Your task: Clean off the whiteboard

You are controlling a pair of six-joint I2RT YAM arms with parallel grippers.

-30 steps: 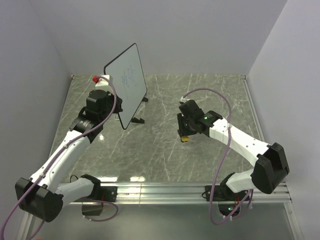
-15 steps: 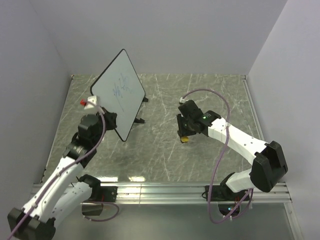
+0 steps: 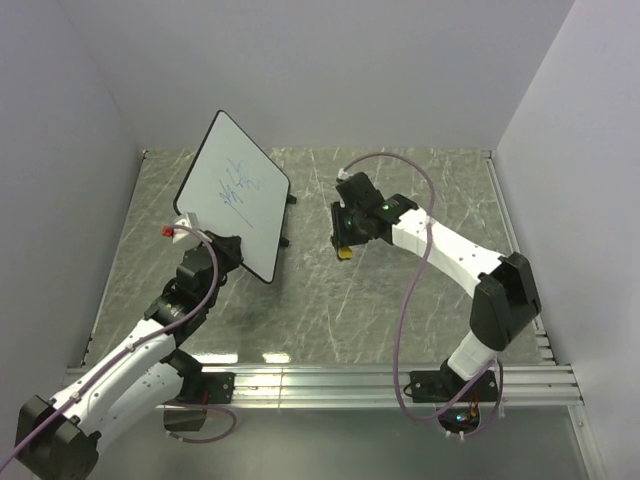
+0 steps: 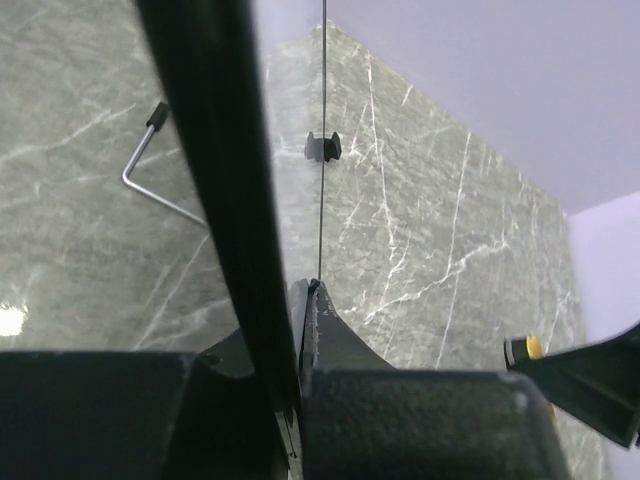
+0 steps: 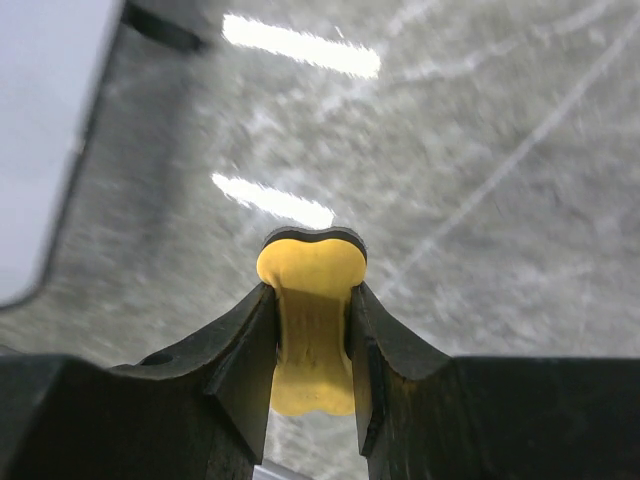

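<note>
The left gripper [image 3: 227,250] clamps the lower-left edge of the thin white, black-rimmed whiteboard [image 3: 232,195], which stands tilted at the upper left of the top view. The right gripper [image 3: 345,238], closed on a yellow bone-shaped eraser [image 5: 308,285], is to the right of the scribbled face, not touching it.

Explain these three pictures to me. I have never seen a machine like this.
This is a pair of robot arms bolted to the near edge of a grey marbled table. The wide picture looks down from above and behind them; the other two come from a camera on each wrist. The left arm has its jaws clamped on the lower edge of a whiteboard, holding it tilted, blue scribbles on its face. The right arm grips a small yellow eraser in its jaws, apart from the board. The bent metal rod and the small black clip are parts of the board.
</note>
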